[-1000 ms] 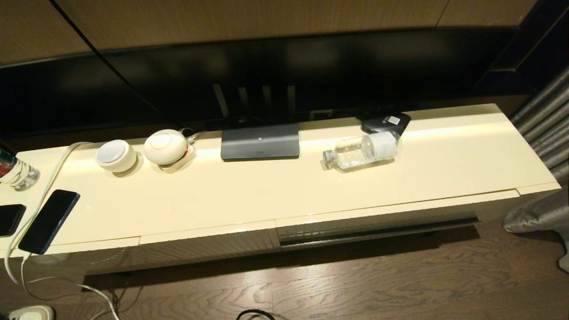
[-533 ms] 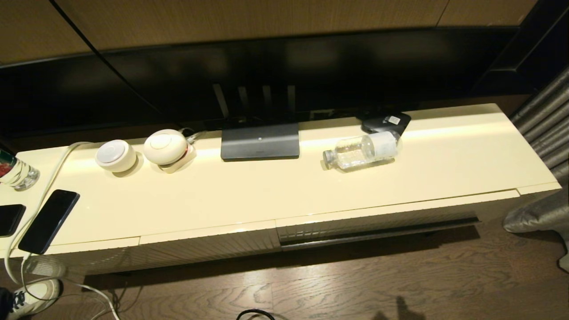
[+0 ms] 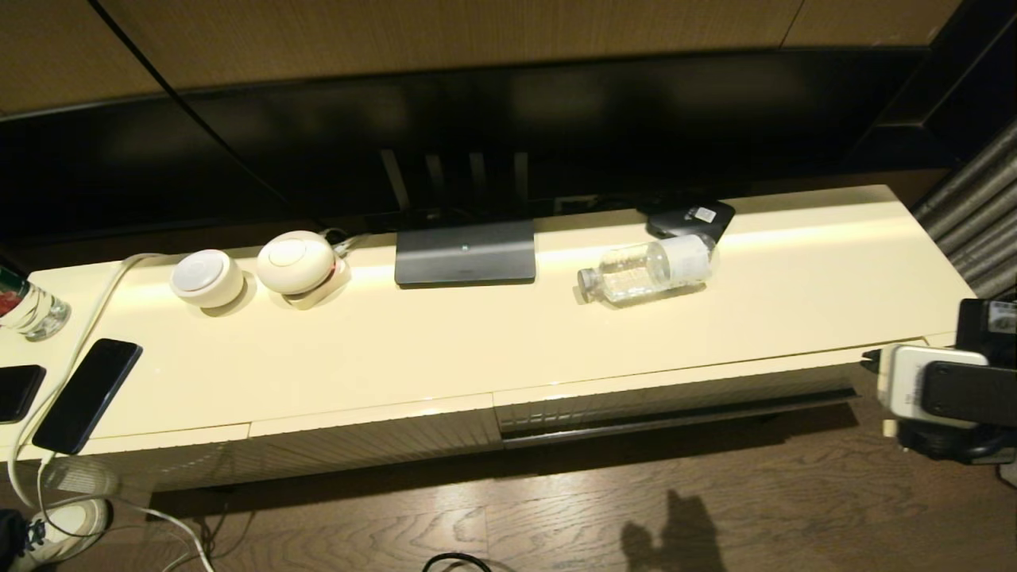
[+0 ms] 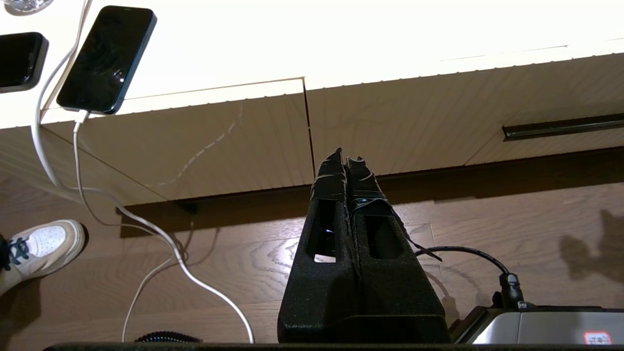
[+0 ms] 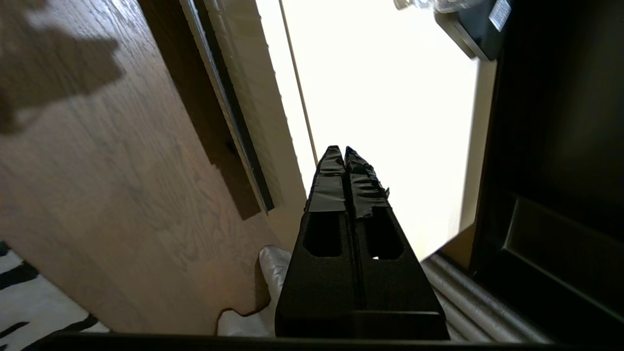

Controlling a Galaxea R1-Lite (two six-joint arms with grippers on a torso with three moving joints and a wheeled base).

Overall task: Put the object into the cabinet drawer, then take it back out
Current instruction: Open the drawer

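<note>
The clear water bottle (image 3: 645, 272) lies on its side on the cream cabinet top (image 3: 477, 349), cap pointing left, toward the back right of the middle. The cabinet drawer (image 3: 675, 395) is the wide ribbed panel below the front edge at the right, with a dark gap under it; it also shows as a ribbed strip (image 5: 253, 97). My right arm (image 3: 937, 389) reaches in at the right end of the cabinet. My right gripper (image 5: 340, 152) is shut and empty over that end, far from the bottle. My left gripper (image 4: 346, 158) is shut and empty, low before the cabinet front.
A dark router, two white round devices (image 3: 206, 278), a black box (image 3: 690, 218), phones (image 3: 87, 395) on a white cable and a red-labelled glass bottle (image 3: 28, 306) sit on top. A grey curtain (image 3: 973, 206) hangs right; a shoe (image 3: 56, 524) stands lower left.
My right arm has come into the head view at the right edge, and its shadow on the floor has grown and slid left. A shoe came further into view at lower left.
</note>
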